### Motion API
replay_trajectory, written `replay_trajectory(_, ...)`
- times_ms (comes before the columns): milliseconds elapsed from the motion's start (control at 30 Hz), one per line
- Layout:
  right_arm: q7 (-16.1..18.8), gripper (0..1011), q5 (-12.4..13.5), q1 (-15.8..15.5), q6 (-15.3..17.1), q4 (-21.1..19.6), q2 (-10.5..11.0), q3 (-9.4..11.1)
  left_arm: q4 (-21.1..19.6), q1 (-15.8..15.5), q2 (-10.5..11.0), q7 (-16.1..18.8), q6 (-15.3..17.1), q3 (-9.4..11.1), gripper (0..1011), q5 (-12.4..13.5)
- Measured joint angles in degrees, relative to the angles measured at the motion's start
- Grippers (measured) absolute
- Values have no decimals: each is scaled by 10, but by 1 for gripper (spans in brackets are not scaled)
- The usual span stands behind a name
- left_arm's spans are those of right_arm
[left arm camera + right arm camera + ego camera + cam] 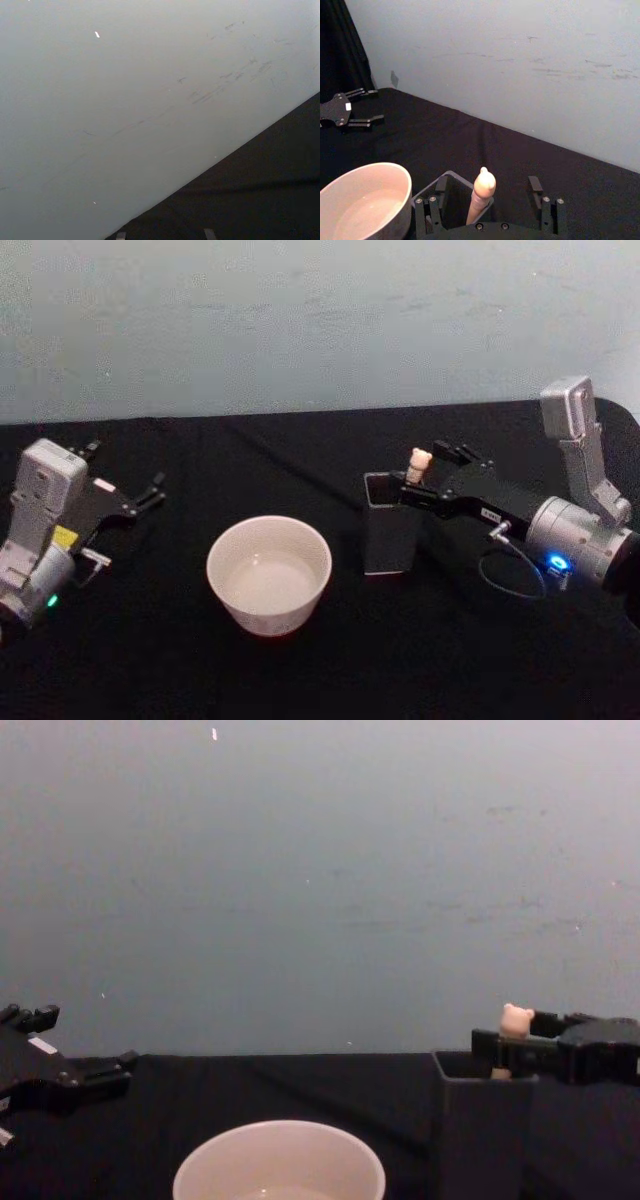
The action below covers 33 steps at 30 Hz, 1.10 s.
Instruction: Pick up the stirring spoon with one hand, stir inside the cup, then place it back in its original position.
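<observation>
The right gripper (421, 474), fingers apart, is straddling the stirring spoon (481, 192) standing in the holder (388, 535), with the cup (250, 610) just left of it and the left gripper (372, 105) idling farther left.

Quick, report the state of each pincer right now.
Left pincer: open, empty, parked at the left.
Right pincer: open, straddling the stirring spoon standing in the dark holder, not gripping it.

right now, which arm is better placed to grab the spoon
Right. The right gripper is open at the holder, with the spoon between its fingers, so it likely only needs to close. The left gripper sits open on the far side of the cup.
</observation>
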Motion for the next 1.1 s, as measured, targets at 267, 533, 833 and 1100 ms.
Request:
replay_trajectory(267, 0, 1002, 0, 2, 2, 2, -1, 0, 0, 0, 0, 0, 0, 0, 1001, 0)
replay_trajectory(533, 0, 1002, 0, 1, 1, 1, -1, 0, 0, 0, 0, 0, 0, 0, 1001, 0)
replay_trajectory(833, 0, 1002, 0, 1, 1, 0, 0, 0, 0, 0, 0, 0, 0, 0, 1001, 0)
replay_trajectory(1100, 0, 882, 0, 1, 1, 0, 0, 0, 0, 0, 0, 0, 0, 0, 1001, 0)
